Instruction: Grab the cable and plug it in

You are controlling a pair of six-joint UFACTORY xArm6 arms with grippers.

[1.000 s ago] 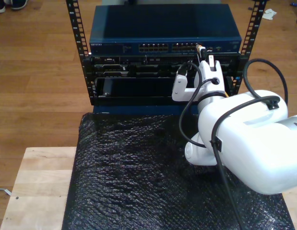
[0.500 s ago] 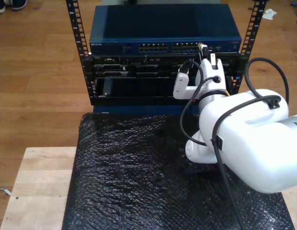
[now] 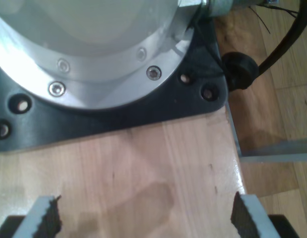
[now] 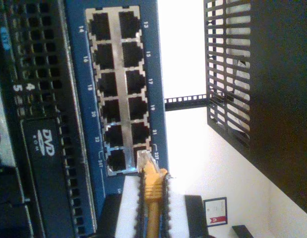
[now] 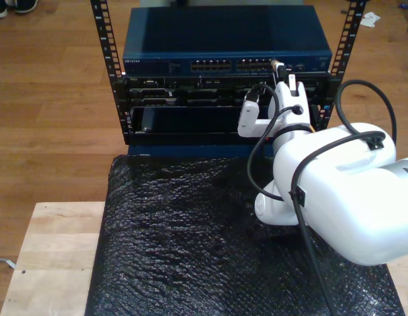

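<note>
Second wrist view: long thin yellow-orange network cable [image 4: 152,198] clamped between jaws of second gripper [image 4: 152,218], small clear gold-tinted plug [image 4: 145,159] leading, tip right at the end of the double row of ports [image 4: 118,89] on the blue network switch [image 4: 79,148]. Plug looks at the mouth of the last port near the 23 label, seemingly not seated yet; boot still outside. Held by the boot, likely so the plug stays stiff and aimed along the push axis. Exterior view: same arm [image 5: 335,184] reaches over the black bubble-wrap mat [image 5: 177,243] to the switch face at the exterior view's right, rack post [image 5: 342,46] just beside it, so little side room; straight in and straight back looks like the only free path. Neighbouring ports empty, so a small offset would land in the wrong socket. First wrist view: first gripper [image 3: 146,218] jaws wide apart, holding nothing, parked over the pale wooden worktop [image 3: 158,173] next to a black arm base plate [image 3: 193,99], near the worktop edge, well clear of the job.
</note>
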